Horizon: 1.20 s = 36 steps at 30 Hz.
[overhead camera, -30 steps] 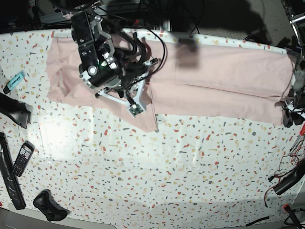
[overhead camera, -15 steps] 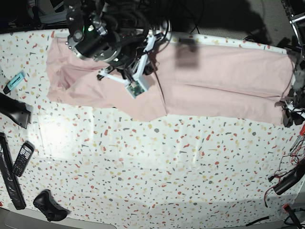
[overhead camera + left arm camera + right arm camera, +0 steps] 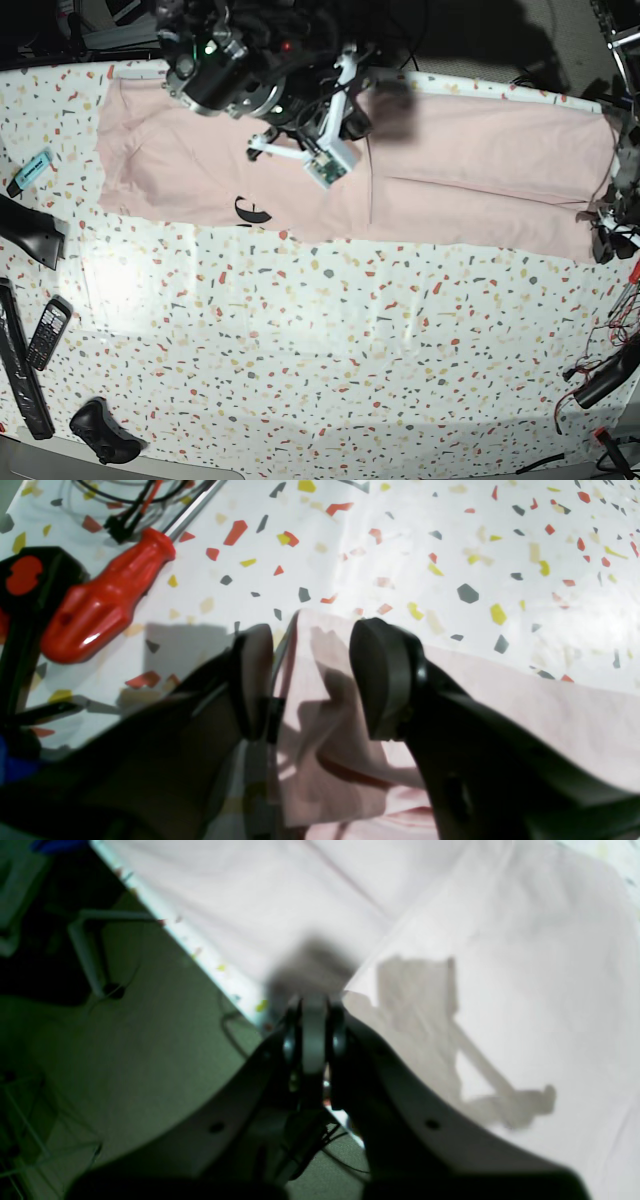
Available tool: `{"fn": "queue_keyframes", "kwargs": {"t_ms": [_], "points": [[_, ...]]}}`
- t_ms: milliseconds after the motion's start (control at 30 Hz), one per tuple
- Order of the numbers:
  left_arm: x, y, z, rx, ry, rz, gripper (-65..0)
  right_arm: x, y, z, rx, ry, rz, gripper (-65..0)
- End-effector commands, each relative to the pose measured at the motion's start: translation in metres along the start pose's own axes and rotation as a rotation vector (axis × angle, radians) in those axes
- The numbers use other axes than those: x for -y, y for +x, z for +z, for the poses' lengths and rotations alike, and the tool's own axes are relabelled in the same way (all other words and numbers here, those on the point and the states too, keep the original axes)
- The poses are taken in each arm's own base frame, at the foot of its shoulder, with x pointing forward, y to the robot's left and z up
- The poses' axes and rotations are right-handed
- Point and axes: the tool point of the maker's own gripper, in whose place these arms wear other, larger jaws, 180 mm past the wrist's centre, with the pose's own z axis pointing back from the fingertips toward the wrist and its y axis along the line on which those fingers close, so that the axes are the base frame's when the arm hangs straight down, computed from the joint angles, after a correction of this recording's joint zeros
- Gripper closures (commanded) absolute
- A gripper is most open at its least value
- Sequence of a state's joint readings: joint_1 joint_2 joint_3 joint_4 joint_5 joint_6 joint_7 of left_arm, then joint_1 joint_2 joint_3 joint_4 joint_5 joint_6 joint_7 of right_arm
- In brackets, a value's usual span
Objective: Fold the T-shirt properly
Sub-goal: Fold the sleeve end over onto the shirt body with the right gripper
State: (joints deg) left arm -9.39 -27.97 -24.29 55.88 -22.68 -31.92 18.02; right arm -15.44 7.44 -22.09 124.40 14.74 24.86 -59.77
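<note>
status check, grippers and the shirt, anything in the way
Right gripper shut, pinching the T-shirt at the far table edge. Left gripper open, astride the shirt's corner. Red screwdriver lies beside that corner, clear of the cloth.

Light: bright from overhead, with white glare on the table (image 3: 130, 275) at left centre of the base view.
Shadows: my right arm casts a hard dark shape on the T-shirt (image 3: 500, 990).
Blur: my right wrist view is soft throughout; my left fingers (image 3: 380, 680) are out of focus.
Edges: the base view bows at its corners.
</note>
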Motion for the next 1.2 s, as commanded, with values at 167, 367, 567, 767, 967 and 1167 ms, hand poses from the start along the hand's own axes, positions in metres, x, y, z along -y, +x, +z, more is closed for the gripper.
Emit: {"fn": "queue_keyframes", "kwargs": {"t_ms": [167,367,567,767,967,1167], "points": [[-0.006,0.027,0.004,0.067,0.005,-0.019,-27.9,-0.007,0.023,0.002,0.098,0.017,0.009,-8.9],[-0.006,0.026,0.004,0.062,0.005,-0.019,-27.9,-0.012,0.029,0.002,0.121,0.037,0.016,-18.7],[-0.011,0.021,0.006,0.019,0.014,-0.027,-27.9,-0.001,0.027,0.002,0.107,-0.015,0.033,-18.7],[-0.037,0.032,0.025,0.029,0.032,-0.012,-27.9,0.049,0.015,0.014,0.061,-0.196,0.015,-18.7],[-0.045,-0.008,0.044,-0.057,0.018,0.018,-27.9,0.105,0.003,0.042,0.069,-0.350,-0.084,-18.7],[-0.033,-0.025,0.045,-0.057,-0.017,0.059,-27.9,0.125,-0.002,0.061,0.103,-0.365,-0.153,-18.7]]}}
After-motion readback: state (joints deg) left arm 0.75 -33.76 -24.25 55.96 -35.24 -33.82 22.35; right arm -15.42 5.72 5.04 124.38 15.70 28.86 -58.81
